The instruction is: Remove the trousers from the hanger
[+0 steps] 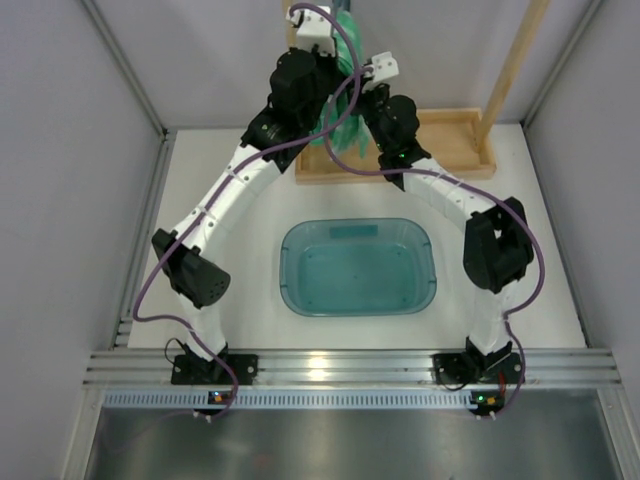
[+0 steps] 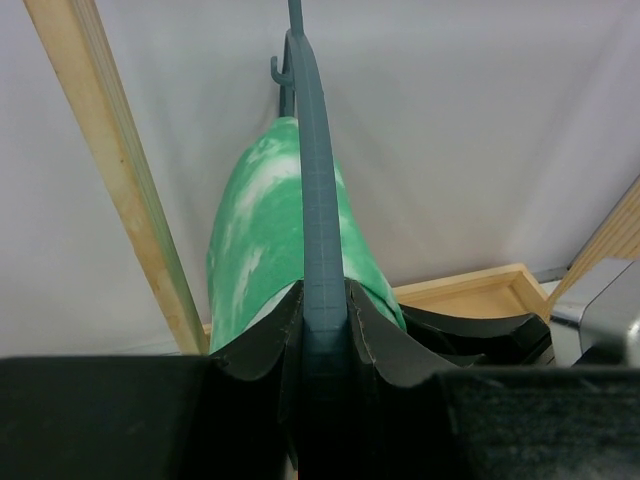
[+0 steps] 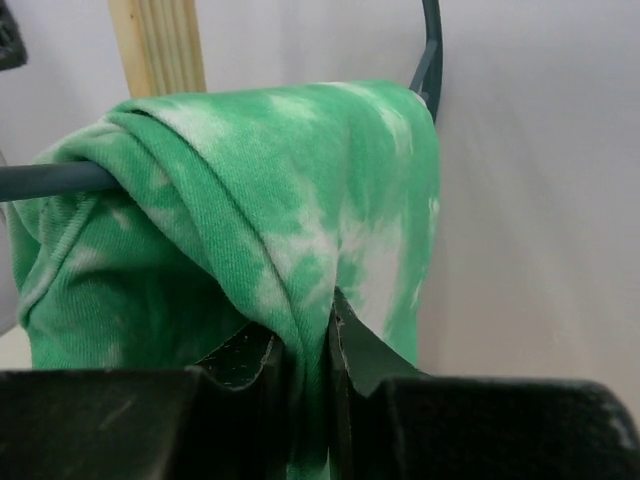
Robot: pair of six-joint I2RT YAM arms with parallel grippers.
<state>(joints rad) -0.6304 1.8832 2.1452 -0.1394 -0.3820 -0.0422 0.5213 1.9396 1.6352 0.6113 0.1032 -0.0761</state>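
Note:
The green trousers (image 3: 280, 210) with white blotches drape over the bar of the grey-blue hanger (image 2: 320, 200). In the left wrist view my left gripper (image 2: 324, 300) is shut on the hanger's sloping arm, with the trousers (image 2: 255, 240) hanging just beyond it. My right gripper (image 3: 312, 330) is shut on a fold of the trousers below the hanger bar (image 3: 50, 180). From above, both grippers meet at the back of the table, where the trousers (image 1: 345, 135) show between the left gripper (image 1: 318, 75) and the right gripper (image 1: 368, 92).
A translucent teal tub (image 1: 357, 266) sits mid-table in front of the arms. A light wooden frame with a tray base (image 1: 450, 150) and an upright post (image 1: 512, 60) stands at the back. Wooden posts (image 2: 110, 170) rise close beside the hanger.

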